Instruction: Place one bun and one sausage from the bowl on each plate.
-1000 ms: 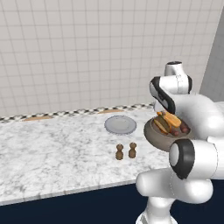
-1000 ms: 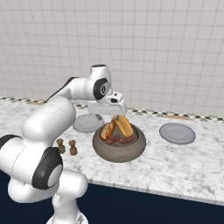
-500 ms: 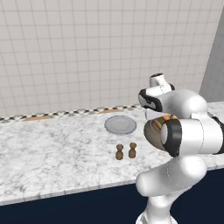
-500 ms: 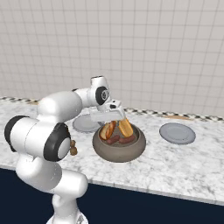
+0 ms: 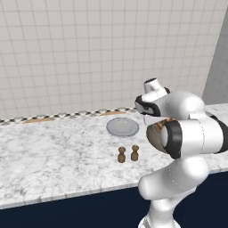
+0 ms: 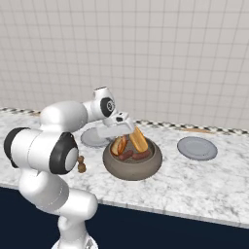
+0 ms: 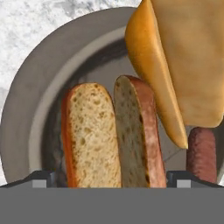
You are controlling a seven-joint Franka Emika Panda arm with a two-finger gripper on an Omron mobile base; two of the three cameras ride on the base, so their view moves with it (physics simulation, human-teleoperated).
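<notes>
The taupe bowl [image 6: 132, 168] stands on the marble counter between two grey plates, one [image 6: 197, 148] to its right and the other [image 6: 91, 138] half hidden behind my arm. My gripper [image 6: 124, 127] hangs open just above the bowl's left part. In the hand view my gripper [image 7: 111, 179] straddles a split bun [image 7: 94, 135] without touching it. A second bun [image 7: 183, 65] leans over it at the upper right. A sausage [image 7: 201, 153] lies to the right, inside the bowl's rim [image 7: 26, 109]. In the left base view the left plate [image 5: 122, 127] is bare and my arm covers most of the bowl [image 5: 152, 135].
Two small brown shakers [image 5: 128, 153] stand on the counter in front of the left plate, near the front edge. A tiled wall runs behind the counter. Bare marble stretches away to the left of the plate.
My arm has folded in and the hand has come down closer over the bowl. The jaws stay wide. The food and plates have not moved.
</notes>
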